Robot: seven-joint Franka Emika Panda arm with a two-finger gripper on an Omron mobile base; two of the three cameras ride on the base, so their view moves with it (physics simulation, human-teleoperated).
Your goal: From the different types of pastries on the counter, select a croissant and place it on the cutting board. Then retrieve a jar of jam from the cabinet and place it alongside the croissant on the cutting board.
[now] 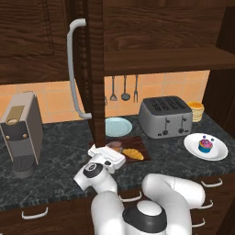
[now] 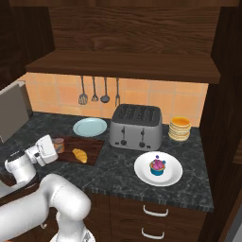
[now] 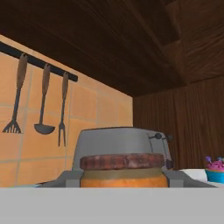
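Note:
The jar of jam [image 3: 124,171], orange with a dark brown lid, sits close in front of the hand camera. My gripper [image 1: 113,149] [image 2: 55,147] is shut on the jar of jam [image 1: 115,145] [image 2: 58,144], low over the left end of the cutting board [image 1: 140,142] [image 2: 91,143]. The golden croissant [image 1: 132,153] [image 2: 79,155] lies on the board just right of the jar. I cannot tell whether the jar touches the board. The cabinet door stands open with its curved handle [image 1: 73,69] above the dark counter [image 1: 64,147].
A grey toaster [image 1: 165,116] [image 2: 136,126] stands behind the board, with a pale blue plate [image 1: 117,126] beside it. The cupcake [image 1: 205,145] [image 2: 157,166] sits on a white plate at the right, tan rounds [image 1: 196,110] are stacked behind, and a coffee machine [image 1: 20,133] is at the left.

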